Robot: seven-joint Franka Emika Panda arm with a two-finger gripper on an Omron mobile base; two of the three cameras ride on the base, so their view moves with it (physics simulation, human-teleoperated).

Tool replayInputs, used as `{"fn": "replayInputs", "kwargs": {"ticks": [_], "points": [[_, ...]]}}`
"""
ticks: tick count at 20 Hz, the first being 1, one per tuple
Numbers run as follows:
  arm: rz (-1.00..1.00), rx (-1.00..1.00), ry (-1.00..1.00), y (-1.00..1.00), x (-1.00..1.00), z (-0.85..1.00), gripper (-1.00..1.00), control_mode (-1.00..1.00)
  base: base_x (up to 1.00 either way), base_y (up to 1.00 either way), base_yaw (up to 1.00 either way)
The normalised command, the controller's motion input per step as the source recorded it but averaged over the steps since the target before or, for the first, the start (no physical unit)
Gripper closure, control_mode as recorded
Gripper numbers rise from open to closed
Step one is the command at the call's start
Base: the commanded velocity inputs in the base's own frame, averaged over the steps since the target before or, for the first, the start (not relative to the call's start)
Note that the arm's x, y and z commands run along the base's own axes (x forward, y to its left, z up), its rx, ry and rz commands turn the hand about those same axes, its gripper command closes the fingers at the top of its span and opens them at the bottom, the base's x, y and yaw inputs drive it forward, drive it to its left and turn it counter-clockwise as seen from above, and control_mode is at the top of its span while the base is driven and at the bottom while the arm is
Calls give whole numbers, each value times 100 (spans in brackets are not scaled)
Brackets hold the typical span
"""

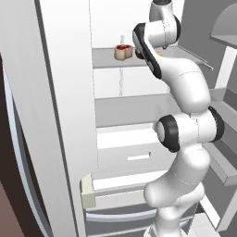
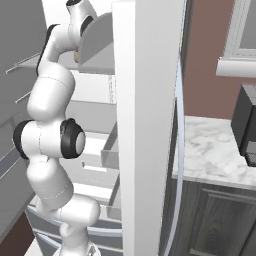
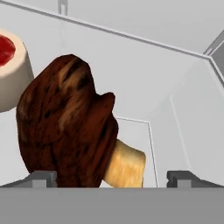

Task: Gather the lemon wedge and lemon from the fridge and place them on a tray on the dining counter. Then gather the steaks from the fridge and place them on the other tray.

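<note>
Dark-browned steak looms between the gripper's wide-spread jaws on the fridge shelf, a red-topped raw cut at ten o'clock. Steak-gathering appears underway; next, advance slightly and close.

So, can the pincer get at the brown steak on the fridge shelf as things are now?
Probably yes. In the hand view the steak stands close ahead, between the open pincer tips, and nothing lies between them. The pale bone-in steak sits off to one side, apart from the path.
</note>
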Motion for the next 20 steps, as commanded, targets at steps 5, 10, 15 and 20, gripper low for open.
{"fn": "replayInputs", "kwargs": {"ticks": [5,10,15,20], "points": [[5,-2,2,2,-21,-18,-100,-100,0,0,0],[5,-5,2,3,-6,-21,-100,-100,0,0,0],[6,-1,0,-4,9,-8,-100,-100,0,0,0],[10,0,0,-7,22,-15,-100,-100,0,0,0]]}}
